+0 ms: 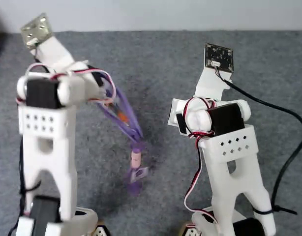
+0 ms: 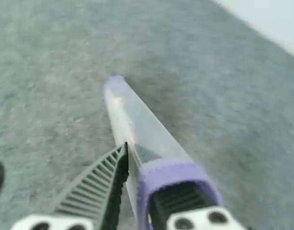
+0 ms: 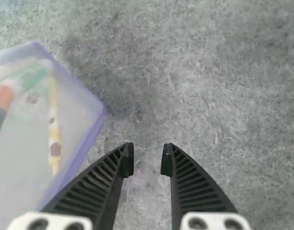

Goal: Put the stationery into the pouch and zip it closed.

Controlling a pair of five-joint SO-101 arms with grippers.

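**Pouch lifted by left arm, right claw empty beside it**

1. Pouch [image 1: 126, 118]: clear, purple-edged, hanging on a slant off the grey mat [image 1: 190, 59]. Its low end is nearest the arm bases, between the two arms. The upper end runs away to the left into the left gripper [image 2: 131, 154].
2. Contents: a small pink piece [image 1: 135, 158], possibly an eraser, sits near the low end. The right wrist view shows pens or pencils [image 3: 52, 125] through the clear wall, in green, orange and yellow. The slant appears to keep the contents settled toward the bottom.
3. Right gripper [image 3: 147, 160]: jaws parted a little, holding nothing. It hovers over bare mat just beside the pouch's purple edge, apart from it. Judgement: it is placed to take the zip pull or steady the free end.
4. Left gripper: jaws clamped tight on the pouch's upper purple edge, carrying its full weight.
5. Zip: whether it is open or closed cannot be told.
6. Status: no loose stationery is seen on the mat. Filling looks done, closure unconfirmed.
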